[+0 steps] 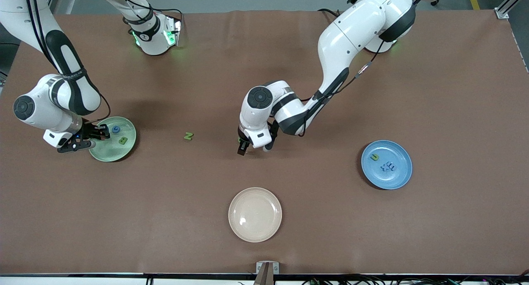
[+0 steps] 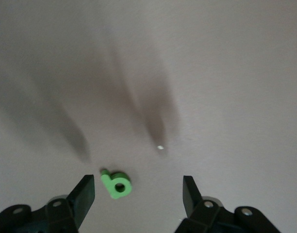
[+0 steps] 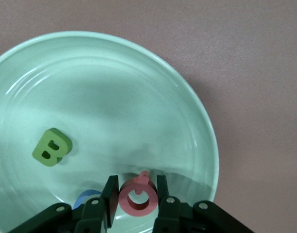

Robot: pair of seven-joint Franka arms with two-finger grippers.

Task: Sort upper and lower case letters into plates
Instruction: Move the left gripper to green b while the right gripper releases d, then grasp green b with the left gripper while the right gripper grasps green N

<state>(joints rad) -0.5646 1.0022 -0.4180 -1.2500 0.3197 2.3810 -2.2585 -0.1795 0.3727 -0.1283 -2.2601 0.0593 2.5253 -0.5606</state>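
My left gripper (image 1: 253,149) hangs low over the middle of the table, open. A small green lower-case b (image 2: 117,184) lies flat on the brown table between its fingers (image 2: 83,196), touching neither. My right gripper (image 3: 137,194) is over the pale mint green plate (image 1: 126,150), shut on a red ring-shaped letter with a short tail (image 3: 138,197). In that plate (image 3: 187,102) lie a green B (image 3: 52,146) and a blue letter (image 3: 85,198), partly hidden by the gripper. The blue plate (image 1: 403,175), toward the left arm's end, holds a green letter (image 1: 374,157) and blue letters (image 1: 388,167).
A green N (image 1: 188,136) lies on the table between the mint plate and my left gripper. A cream-beige plate (image 1: 255,214) sits nearer the front camera, with nothing in it. Brown table surface (image 1: 454,91) stretches around all of these.
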